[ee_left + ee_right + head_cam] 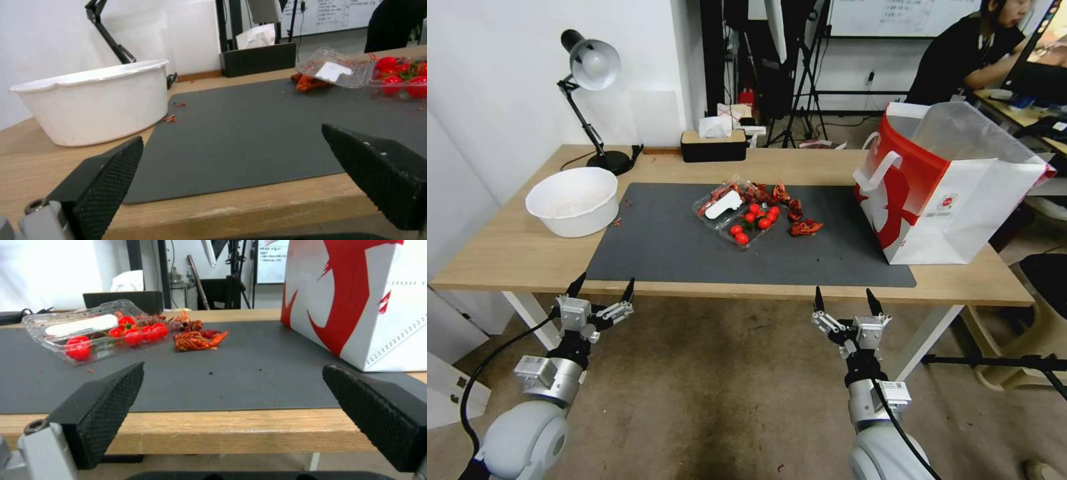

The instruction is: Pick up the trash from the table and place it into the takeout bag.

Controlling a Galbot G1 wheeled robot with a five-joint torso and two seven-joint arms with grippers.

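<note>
On the dark grey mat (660, 247) of the wooden table (507, 253) lies the trash: a clear plastic clamshell box (737, 213) (356, 71) (89, 330) holding red cherry tomatoes, with red crayfish shells (806, 228) (198, 340) beside it. The takeout bag (940, 193) (356, 300), red and white, stands upright with its mouth open at the table's right end. My left gripper (605, 283) (232, 133) and right gripper (844, 295) (233, 366) hover open and empty just short of the table's front edge, apart from everything.
A white bowl (572, 200) (93, 100) sits on the table's left side, with small red crumbs next to it. A desk lamp (590, 67) and a black tissue box (714, 143) stand along the back edge. Bare mat lies between the grippers and the trash.
</note>
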